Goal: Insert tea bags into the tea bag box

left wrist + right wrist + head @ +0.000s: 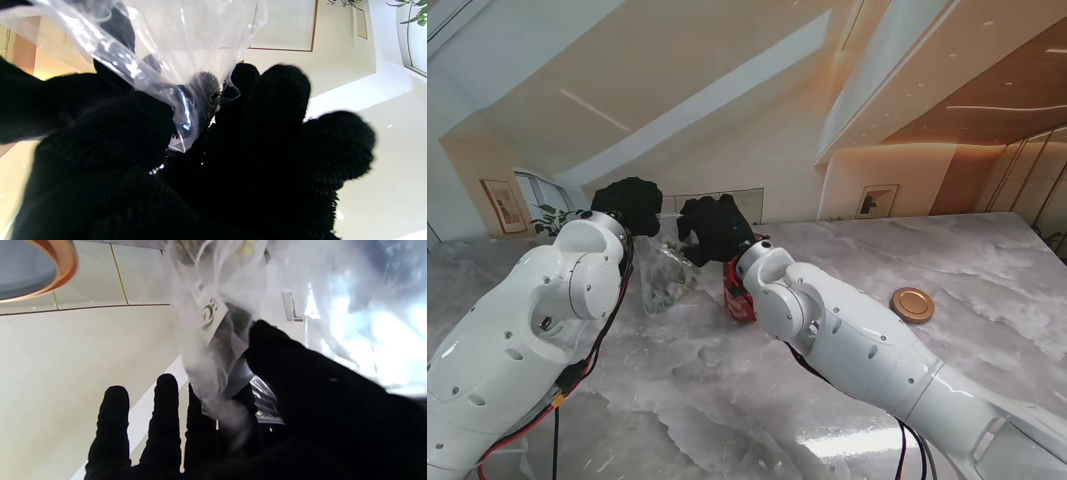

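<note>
The left robot hand point(630, 204) and right robot hand point(716, 227) both pinch a clear plastic bag point(667, 272) hanging over the bench point(727, 400). A tea bag point(213, 326) seems to sit inside. A gold lid point(912, 304) lies at three o'clock.

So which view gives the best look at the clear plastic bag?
The right wrist view: the clear plastic bag fills the frame, with a printed tag visible inside, pinched by the right hand. The left wrist view shows only a crumpled corner in the left hand. The stand view shows it small between both arms.
</note>
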`<state>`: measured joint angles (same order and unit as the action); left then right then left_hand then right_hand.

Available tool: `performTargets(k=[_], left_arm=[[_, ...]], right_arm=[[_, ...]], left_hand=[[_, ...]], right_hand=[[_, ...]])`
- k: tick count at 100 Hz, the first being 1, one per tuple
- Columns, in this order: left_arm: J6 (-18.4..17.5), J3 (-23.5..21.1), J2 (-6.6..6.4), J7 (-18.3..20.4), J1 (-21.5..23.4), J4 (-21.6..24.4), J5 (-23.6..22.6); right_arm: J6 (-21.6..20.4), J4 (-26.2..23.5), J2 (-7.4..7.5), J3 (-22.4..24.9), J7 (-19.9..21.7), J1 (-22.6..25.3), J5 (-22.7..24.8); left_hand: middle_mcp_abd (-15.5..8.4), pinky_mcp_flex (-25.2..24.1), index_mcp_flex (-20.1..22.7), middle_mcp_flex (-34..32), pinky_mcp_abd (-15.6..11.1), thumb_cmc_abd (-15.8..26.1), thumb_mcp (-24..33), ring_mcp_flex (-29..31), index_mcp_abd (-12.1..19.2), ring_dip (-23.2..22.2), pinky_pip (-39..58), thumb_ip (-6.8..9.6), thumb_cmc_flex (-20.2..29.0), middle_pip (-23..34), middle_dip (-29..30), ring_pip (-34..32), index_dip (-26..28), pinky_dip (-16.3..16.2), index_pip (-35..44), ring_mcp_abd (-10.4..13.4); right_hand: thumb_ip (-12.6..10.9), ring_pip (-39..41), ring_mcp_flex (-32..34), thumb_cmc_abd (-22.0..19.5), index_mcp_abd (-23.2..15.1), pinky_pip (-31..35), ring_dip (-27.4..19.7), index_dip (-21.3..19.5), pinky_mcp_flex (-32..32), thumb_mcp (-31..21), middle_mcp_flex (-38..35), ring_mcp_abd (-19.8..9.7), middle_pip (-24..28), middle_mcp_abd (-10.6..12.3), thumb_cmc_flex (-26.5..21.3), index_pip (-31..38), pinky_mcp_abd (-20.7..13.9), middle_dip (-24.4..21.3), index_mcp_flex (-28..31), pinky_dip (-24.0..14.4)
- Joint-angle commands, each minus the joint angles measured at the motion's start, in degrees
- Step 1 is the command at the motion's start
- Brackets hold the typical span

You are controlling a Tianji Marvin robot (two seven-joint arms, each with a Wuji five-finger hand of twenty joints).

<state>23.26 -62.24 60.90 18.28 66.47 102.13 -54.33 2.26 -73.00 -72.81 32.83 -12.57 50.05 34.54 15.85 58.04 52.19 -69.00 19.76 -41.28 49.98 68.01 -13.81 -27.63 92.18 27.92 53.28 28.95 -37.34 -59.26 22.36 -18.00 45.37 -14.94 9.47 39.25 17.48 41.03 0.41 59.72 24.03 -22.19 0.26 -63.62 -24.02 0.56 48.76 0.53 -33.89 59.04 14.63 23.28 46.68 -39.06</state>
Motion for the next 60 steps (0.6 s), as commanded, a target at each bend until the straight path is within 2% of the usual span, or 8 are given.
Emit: performTargets(k=[1, 60], left_arm=[[-0.03, 0.22, 0.16, 1.08, -0.1, 0.02, -0.13], [0.79, 0.73, 0.08, 1.39, -1.01, -2.02, -1.01]], right_arm=[[-0.17, -1.18, -0.29, 0.15, 0.24, 0.65, -0.13], [-0.97, -7.3, 0.24, 5.36, -3.27, 4.99, -0.82]], left_hand=[[5.37, 1.19, 1.01, -2.31, -4.6, -1.2, 1.53, 2.03, 0.09, -0.06, 4.32, 0.99, 2.21, 1.38, -0.72, -1.98, 1.11, -0.35, 1.01, -0.79], [5.42, 1.19, 0.93, -2.25, -4.62, -1.16, 1.52, 2.06, 0.02, -0.07, 4.32, 0.92, 2.21, 1.38, -0.71, -1.97, 1.06, -0.35, 1.01, -0.77]], right_hand=[[0.78, 0.38, 0.77, -1.58, -0.47, 0.26, 0.7, -0.72, -0.53, 0.61, 0.88, -1.32, 0.81, 1.22, -1.9, 0.96, -0.07, 0.68, 0.93, 0.34], [0.62, 0.74, 0.43, -2.35, -1.4, 0.57, 0.88, -0.32, -0.59, 1.65, 1.29, -1.34, 1.41, 1.24, -2.13, 0.96, -0.21, 0.87, 0.46, 0.49]])
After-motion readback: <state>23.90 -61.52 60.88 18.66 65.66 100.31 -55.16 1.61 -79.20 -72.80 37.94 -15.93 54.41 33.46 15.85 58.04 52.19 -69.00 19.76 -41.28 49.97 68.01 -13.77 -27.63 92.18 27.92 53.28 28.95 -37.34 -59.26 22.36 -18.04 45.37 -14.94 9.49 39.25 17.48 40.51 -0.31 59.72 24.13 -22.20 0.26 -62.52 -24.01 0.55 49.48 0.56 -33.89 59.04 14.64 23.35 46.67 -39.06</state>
